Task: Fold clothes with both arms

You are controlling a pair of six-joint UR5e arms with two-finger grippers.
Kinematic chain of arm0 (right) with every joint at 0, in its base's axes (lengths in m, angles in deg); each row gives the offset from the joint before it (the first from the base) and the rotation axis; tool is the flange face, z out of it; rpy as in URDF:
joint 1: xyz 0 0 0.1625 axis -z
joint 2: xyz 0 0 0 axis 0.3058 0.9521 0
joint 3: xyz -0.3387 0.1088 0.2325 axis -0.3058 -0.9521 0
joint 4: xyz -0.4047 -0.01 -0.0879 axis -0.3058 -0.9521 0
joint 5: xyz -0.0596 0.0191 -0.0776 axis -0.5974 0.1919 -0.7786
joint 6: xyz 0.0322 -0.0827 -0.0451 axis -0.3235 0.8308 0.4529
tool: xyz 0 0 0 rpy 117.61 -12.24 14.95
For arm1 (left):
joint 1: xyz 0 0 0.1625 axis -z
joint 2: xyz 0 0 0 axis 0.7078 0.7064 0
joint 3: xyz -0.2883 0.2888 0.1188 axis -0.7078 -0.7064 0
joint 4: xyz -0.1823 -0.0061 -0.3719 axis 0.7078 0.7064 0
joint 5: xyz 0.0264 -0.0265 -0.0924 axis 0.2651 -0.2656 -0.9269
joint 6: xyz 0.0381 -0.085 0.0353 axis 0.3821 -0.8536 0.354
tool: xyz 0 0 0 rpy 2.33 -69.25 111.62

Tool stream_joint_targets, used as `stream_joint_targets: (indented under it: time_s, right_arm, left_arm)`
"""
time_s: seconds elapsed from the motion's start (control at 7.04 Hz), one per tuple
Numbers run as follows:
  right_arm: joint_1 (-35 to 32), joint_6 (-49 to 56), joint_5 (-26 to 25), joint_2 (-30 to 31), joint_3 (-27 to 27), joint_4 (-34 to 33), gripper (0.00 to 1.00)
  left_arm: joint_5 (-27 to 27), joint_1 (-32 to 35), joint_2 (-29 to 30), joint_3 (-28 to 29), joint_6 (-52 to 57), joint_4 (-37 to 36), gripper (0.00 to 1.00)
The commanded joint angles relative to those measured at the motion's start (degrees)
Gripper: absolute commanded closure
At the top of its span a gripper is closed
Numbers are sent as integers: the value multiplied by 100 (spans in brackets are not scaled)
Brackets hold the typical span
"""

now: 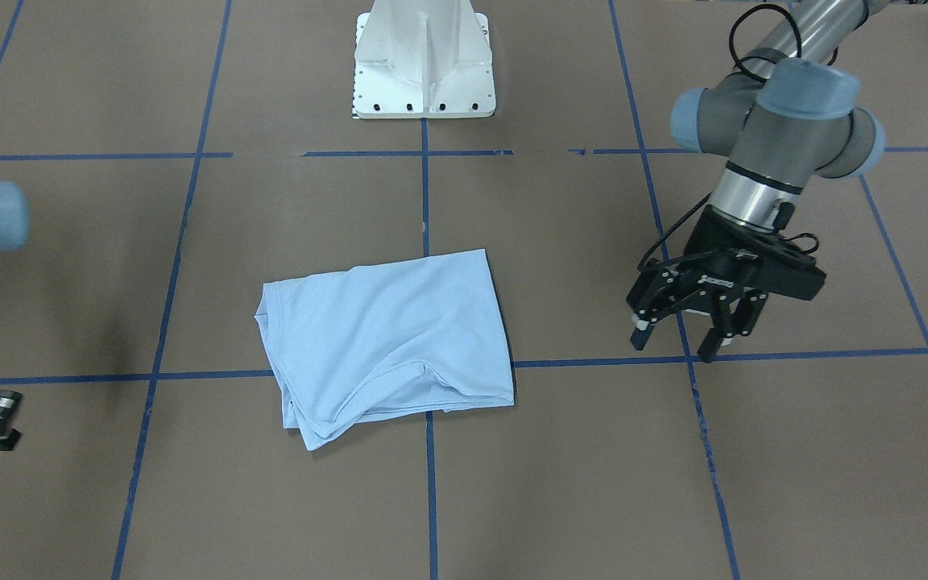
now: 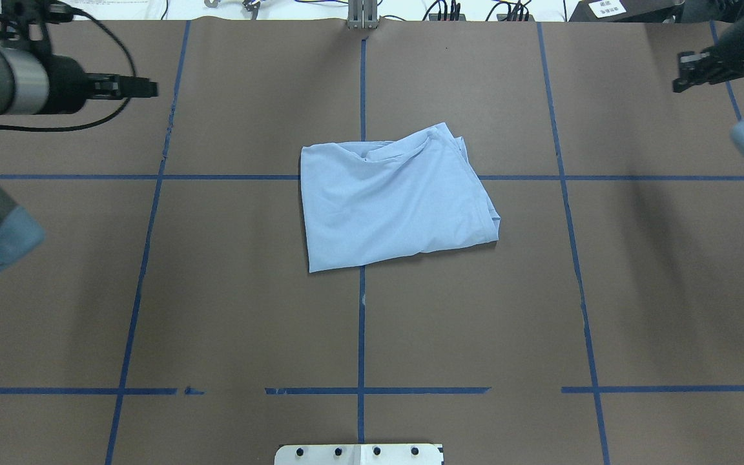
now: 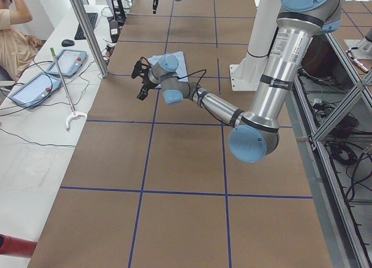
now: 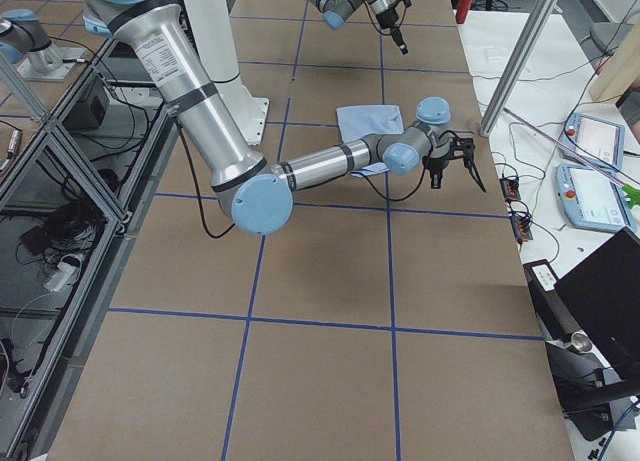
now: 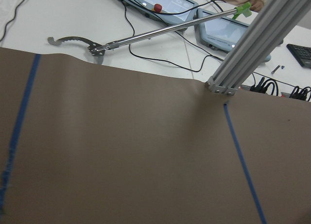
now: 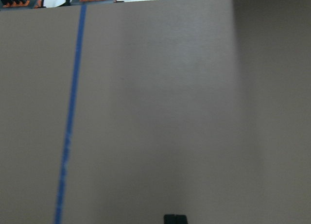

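The light blue T-shirt (image 1: 387,338) lies folded into a rough rectangle in the middle of the table, and it also shows in the overhead view (image 2: 391,200). Its chest print and neck label are hidden. My left gripper (image 1: 673,345) hangs open and empty above the table, well to the shirt's side; in the overhead view it (image 2: 146,87) is at the far left. My right gripper (image 1: 6,419) is at the opposite side, far from the shirt, with its fingers closed and nothing in them. It also shows at the far right overhead (image 2: 679,71).
The white pedestal base (image 1: 424,64) stands at the robot's side of the table. Blue tape lines cross the brown table (image 2: 217,290). Past the far edge are an aluminium post (image 5: 252,44), a grabber stick (image 5: 146,37), tablets and cables. A person (image 3: 11,41) sits there.
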Motion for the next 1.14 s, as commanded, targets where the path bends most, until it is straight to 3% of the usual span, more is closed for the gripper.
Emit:
stream_joint_targets:
  time_s: [0.0, 0.28, 0.43, 0.57, 0.71, 0.85, 0.99]
  right_arm:
    - [-862, 1798, 407, 1028, -5, -147, 100]
    - [-1739, 4002, 373, 1235, 117, -1792, 100]
    - [-1953, 4492, 269, 1217, 405, -2784, 100]
    - [-2051, 4636, 67, 1217, 895, -3525, 72]
    - [-2060, 4628, -230, 1313, 1353, -3784, 1]
    - [-2052, 4620, -199, 1279, 1583, -4109, 0]
    - [-2052, 4550, -68, 1270, 1603, -4199, 0]
  left_arm:
    - [-1729, 1579, -1180, -288, 2252, -88, 0]
    - [-2071, 2699, -1167, -164, 4538, -1967, 0]
    - [-2063, 2852, -1123, -173, 5115, -2761, 0]
    - [-2080, 2914, -1123, -182, 5147, -3248, 0]
    - [-2376, 3028, -1053, -191, 5129, -4079, 0]
    - [-2570, 3290, -800, -286, 5164, -4940, 0]
    - [-2598, 3336, -1111, -609, 5199, -4958, 0]
